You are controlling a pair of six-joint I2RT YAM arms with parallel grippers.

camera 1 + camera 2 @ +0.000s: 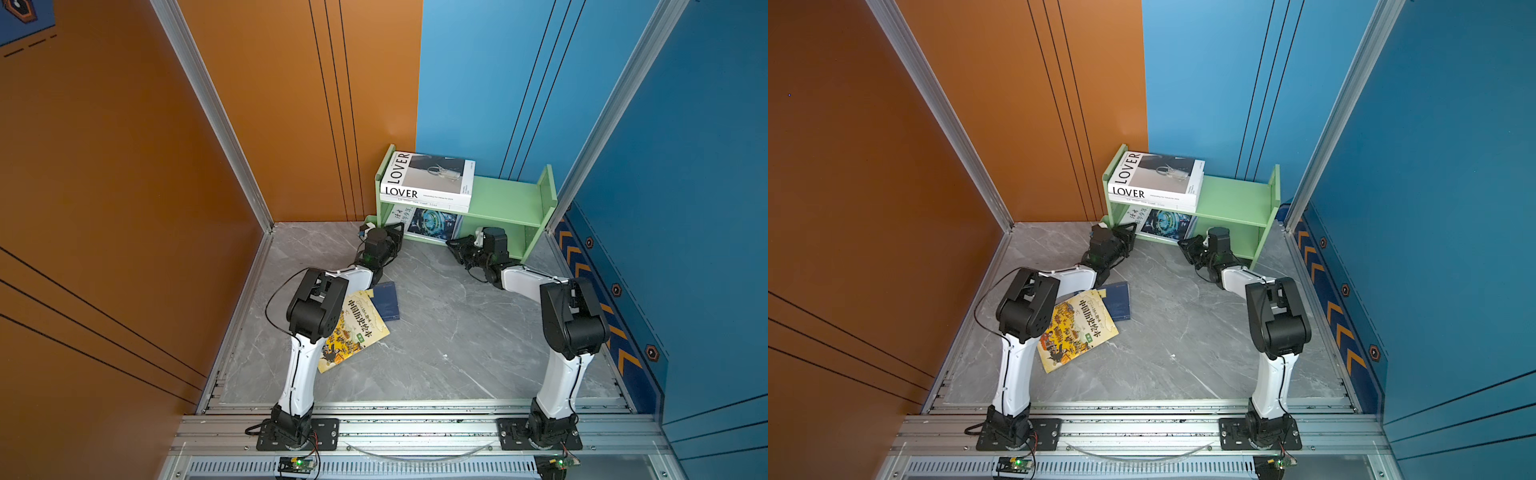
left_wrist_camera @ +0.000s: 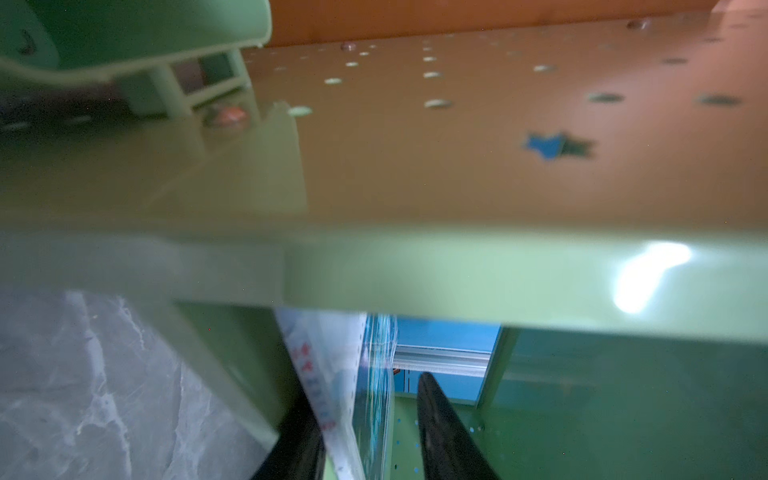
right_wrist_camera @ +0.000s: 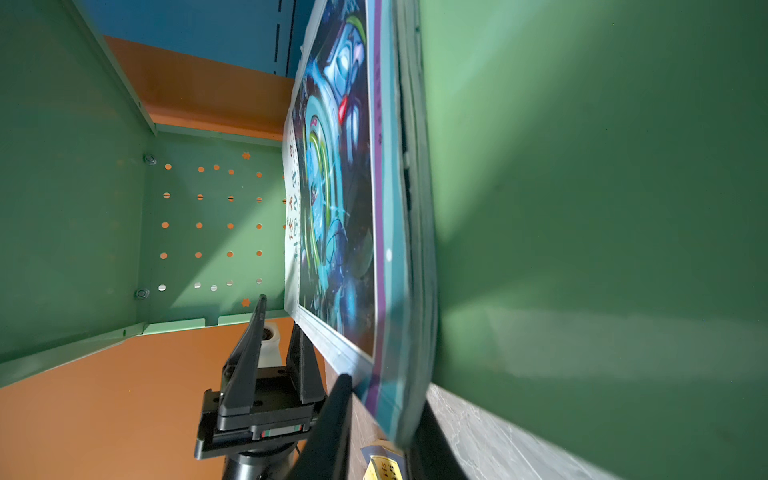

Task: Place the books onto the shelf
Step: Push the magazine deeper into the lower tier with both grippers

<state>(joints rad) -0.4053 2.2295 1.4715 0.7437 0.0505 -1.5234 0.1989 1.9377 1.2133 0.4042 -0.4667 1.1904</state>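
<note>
Glossy green shelf [image 1: 505, 195], glossy paper teal book [image 3: 332, 187], smooth marble-look tabletop [image 1: 436, 324].

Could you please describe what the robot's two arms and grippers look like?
Both arms match: the left arm and right arm have glossy white link shells with bulky black joint housings, on black bolted base plates. A thin black cable loops beside the left arm. The left gripper and right gripper are black, with long flat tapering fingers.

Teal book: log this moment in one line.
right pincer: shut on teal book | left pincer: open | teal book: shelf lower tier | yellow book: on table
</note>
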